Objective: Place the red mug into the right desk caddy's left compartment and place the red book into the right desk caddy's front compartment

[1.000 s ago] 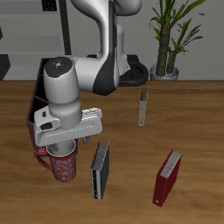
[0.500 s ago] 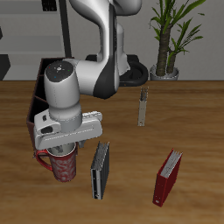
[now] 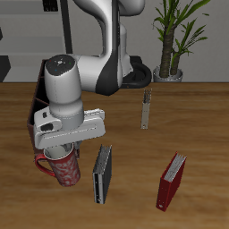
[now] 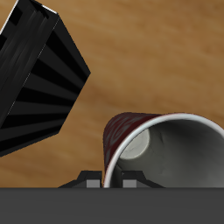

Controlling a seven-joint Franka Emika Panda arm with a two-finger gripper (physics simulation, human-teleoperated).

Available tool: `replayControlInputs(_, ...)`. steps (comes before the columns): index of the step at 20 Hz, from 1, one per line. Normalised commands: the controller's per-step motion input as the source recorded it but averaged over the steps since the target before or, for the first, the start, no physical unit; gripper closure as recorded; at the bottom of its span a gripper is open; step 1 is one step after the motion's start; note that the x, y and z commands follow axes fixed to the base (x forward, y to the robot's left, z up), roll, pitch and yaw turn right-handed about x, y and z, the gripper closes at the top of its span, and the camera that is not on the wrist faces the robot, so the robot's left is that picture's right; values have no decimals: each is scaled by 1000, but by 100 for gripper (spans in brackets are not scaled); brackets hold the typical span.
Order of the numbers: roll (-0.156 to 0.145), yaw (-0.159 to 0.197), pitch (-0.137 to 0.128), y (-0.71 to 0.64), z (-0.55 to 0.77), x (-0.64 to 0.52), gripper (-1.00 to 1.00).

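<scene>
We see the wooden table (image 3: 201,107) spread under everything, and our arm (image 3: 76,85) bulks over its near part, hiding most of what lies behind it. The right desk caddy (image 4: 35,79) is the next largest thing: in the wrist view it does not show, and in the exterior view only a dark edge of it peeps out behind the arm. Its left compartment we cannot make out for certain from either view. Below the gripper hangs the red mug (image 3: 61,168), tilted, its white inside turned up and toward the table's front edge, its loop handle pointing away from the dark grey-black book (image 3: 103,174). In the wrist view the mug's rim (image 4: 175,140) fills the space right before the fingers (image 4: 87,179), whose tips show on either side of the wall near the rim, so we judge the gripper clenched on the mug's wall. The dark book stands on the table just beside the gripper, apart from the mug. The red book (image 3: 172,181) stands upright well away from the gripper, beyond the dark book, with its white page edges showing. A slim pale upright object (image 3: 145,112) stands farther back, near the arm's base, too small for us to name.
</scene>
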Motion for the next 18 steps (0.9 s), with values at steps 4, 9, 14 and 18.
replayControlInputs(4, 1, 6, -43, 19, 225, -3, 100)
replayControlInputs(9, -57, -43, -63, -132, 383, -55, 100)
replayControlInputs(14, -62, -51, -61, -206, 420, -89, 100)
replayControlInputs(18, -80, -52, -63, -254, 564, -192, 100)
